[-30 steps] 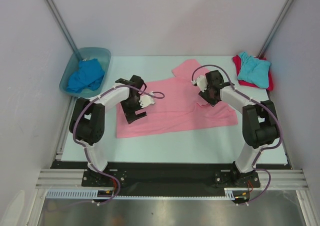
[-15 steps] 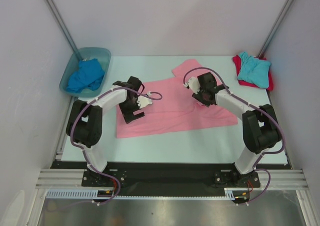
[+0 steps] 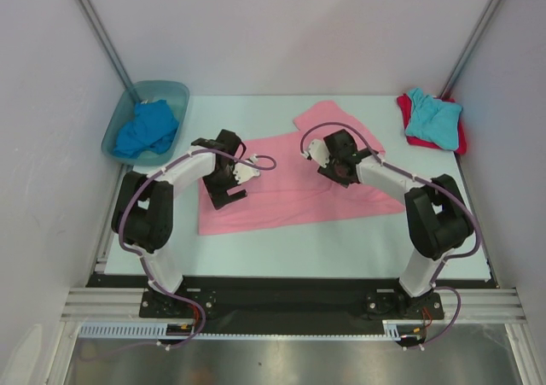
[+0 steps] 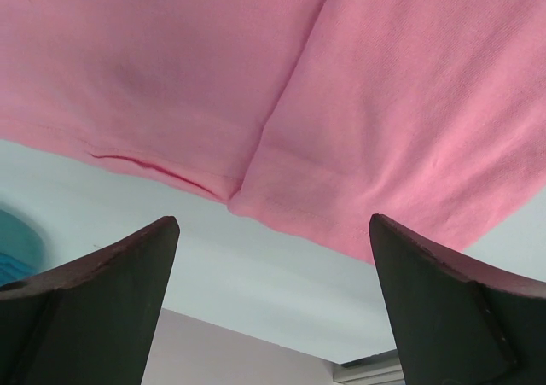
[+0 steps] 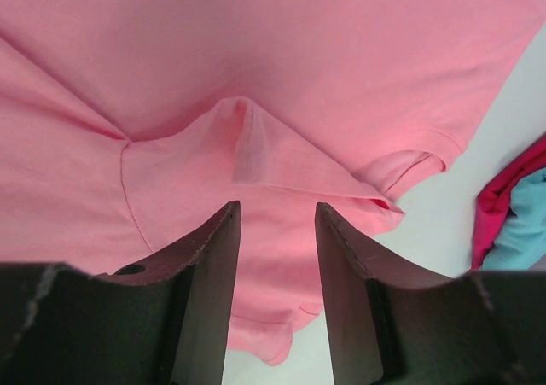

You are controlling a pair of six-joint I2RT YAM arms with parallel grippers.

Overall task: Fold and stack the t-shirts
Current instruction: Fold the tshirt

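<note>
Looks like the folding step on the pink t-shirt (image 3: 290,204), nowhere near stacking yet. Got it spread mostly flat across the middle of the table (image 3: 341,242), right in front of both arms, one sleeve poking toward the far side. Seeing the left claw (image 4: 273,223) gaping wide with nothing in it, hanging just over the shirt's left hem where cloth meets bare table. Then the right claw (image 5: 275,206) over the shirt's right half, half-parted and aimed at a raised crease near the sleeve. Can't spot any cloth pinched between those fingers, so calling it released. Guessing at the next move: drop onto an edge, pinch it cleanly, carry it across without bunching. Worth minding that crease too, could drag the whole shirt along. Further back, spotting the royal blue t-shirt (image 3: 147,129) crumpled in the tub (image 3: 175,88) at the far left corner, not yet folded. Over in the far right corner, seeing the turquoise t-shirt (image 3: 432,116) resting on the red t-shirt (image 3: 461,137), presumably the stack to land on.
</note>
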